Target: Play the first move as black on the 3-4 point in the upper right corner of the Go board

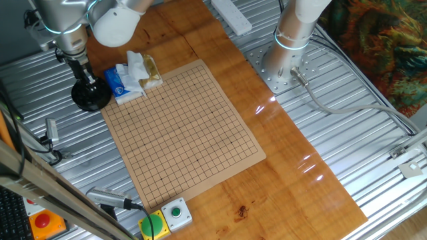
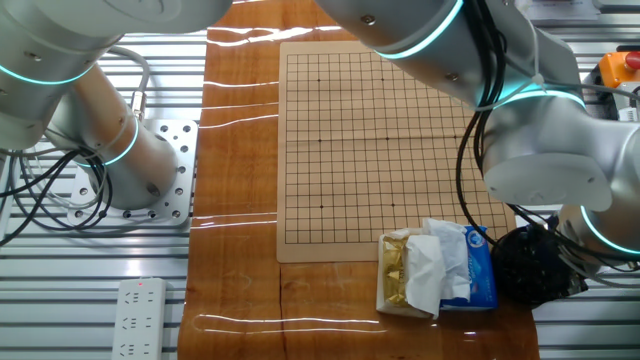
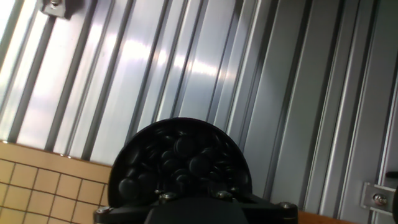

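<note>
The pale-tan Go board lies on the orange-brown tabletop with no stones on its grid; it also shows in the other fixed view, and one corner shows in the hand view. A round black bowl of black stones stands off the board's edge on the metal table. It also shows in the other fixed view and in the hand view. My gripper points down just above the bowl, at its rim. Its fingertips are lost in the dark, so I cannot tell whether it is open or shut.
A blue-and-white tissue pack and a yellow packet lie at the board's corner beside the bowl. A green-and-yellow button box sits at the near edge. A second arm's base and a power strip stand beyond the board.
</note>
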Robot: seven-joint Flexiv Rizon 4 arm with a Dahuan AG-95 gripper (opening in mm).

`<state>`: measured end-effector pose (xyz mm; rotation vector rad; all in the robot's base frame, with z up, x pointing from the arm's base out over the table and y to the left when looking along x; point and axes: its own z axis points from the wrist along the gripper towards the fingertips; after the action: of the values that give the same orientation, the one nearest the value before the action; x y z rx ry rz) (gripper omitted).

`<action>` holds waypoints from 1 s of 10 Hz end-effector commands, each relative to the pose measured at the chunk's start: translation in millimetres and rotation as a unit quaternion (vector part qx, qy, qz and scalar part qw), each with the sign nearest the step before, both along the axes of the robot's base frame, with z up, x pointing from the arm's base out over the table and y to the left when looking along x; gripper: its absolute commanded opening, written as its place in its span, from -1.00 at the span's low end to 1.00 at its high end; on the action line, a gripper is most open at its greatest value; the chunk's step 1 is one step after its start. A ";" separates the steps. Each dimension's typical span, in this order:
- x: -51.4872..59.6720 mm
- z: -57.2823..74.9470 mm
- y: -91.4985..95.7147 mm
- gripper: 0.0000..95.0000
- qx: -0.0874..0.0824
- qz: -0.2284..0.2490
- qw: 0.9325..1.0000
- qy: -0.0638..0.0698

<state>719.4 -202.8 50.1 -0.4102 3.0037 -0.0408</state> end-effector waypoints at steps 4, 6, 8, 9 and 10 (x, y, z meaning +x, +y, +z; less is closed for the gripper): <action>0.3 -0.4 -3.1 -0.60 -0.004 0.005 1.000 0.001; 1.2 0.7 -8.4 -0.60 -0.004 0.011 1.000 0.001; 1.3 0.9 -10.0 -0.60 -0.005 0.013 1.000 0.001; 1.2 0.7 -10.3 -0.60 -0.005 0.013 1.000 0.001; 1.1 0.5 -10.4 -0.60 -0.005 0.014 1.000 0.001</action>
<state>721.4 -213.4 49.9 -0.4535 2.9996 -0.0546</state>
